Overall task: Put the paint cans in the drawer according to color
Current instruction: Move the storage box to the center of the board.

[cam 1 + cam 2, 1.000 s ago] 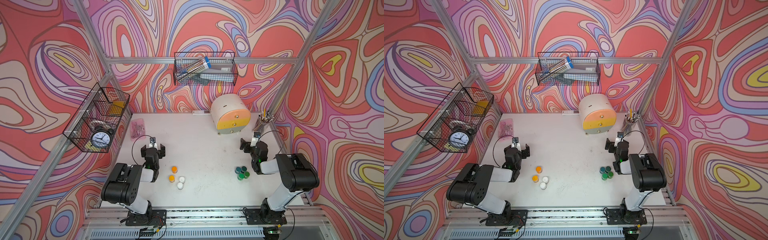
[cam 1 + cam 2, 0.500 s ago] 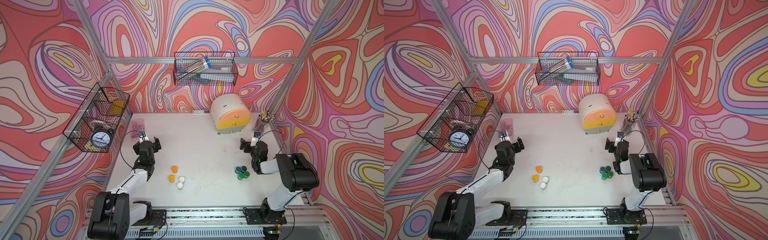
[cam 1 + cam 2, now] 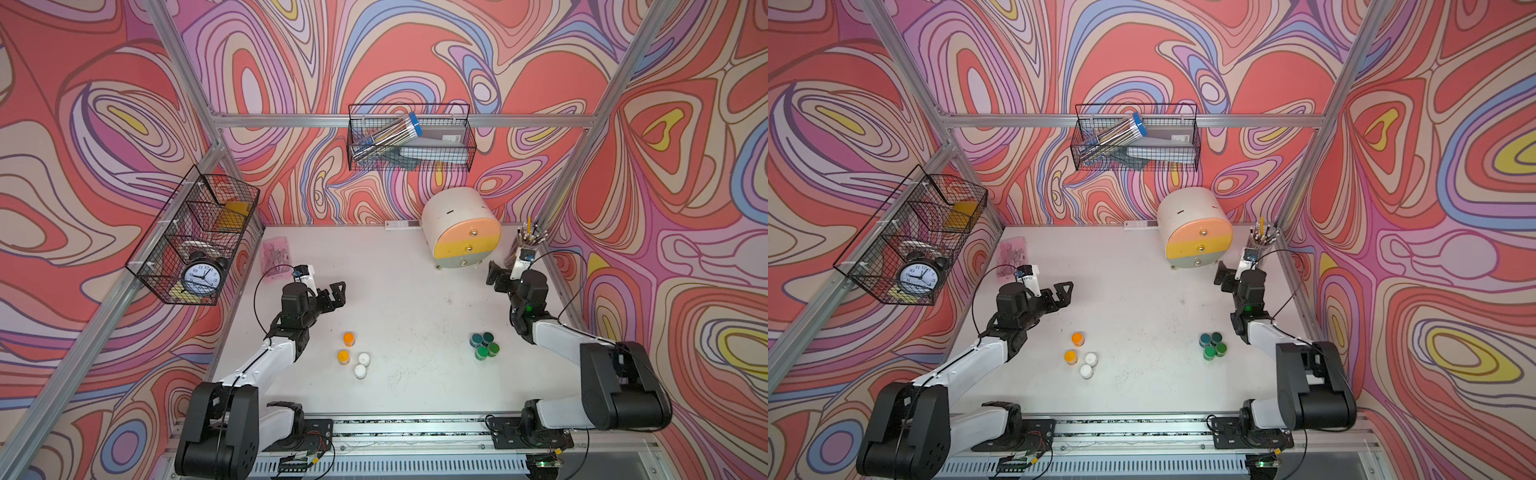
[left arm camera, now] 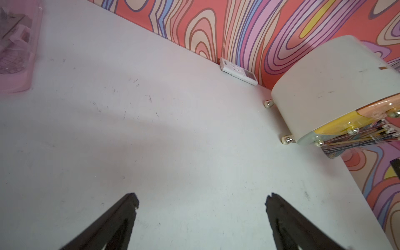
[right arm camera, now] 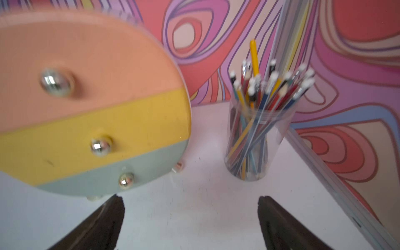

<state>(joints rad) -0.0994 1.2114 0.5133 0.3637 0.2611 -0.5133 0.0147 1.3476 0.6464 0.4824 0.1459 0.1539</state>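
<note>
paint cans (image 3: 348,338), orange and white near the left gripper (image 4: 201,198), green near the right gripper (image 5: 190,199), all on the table (image 3: 415,291), well apart from the shut drawer (image 3: 465,237). both grippers gape empty. jars likely light, rigid, smooth; pinch across the round sides, gently.

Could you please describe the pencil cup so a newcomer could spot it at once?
Find the cream drawer chest with peach, yellow and grey-green fronts at the back of the table. The cup stands beside it, in the corner nearest the right gripper. It alone on the table is tall and clear, bristling with coloured pencils.
</note>
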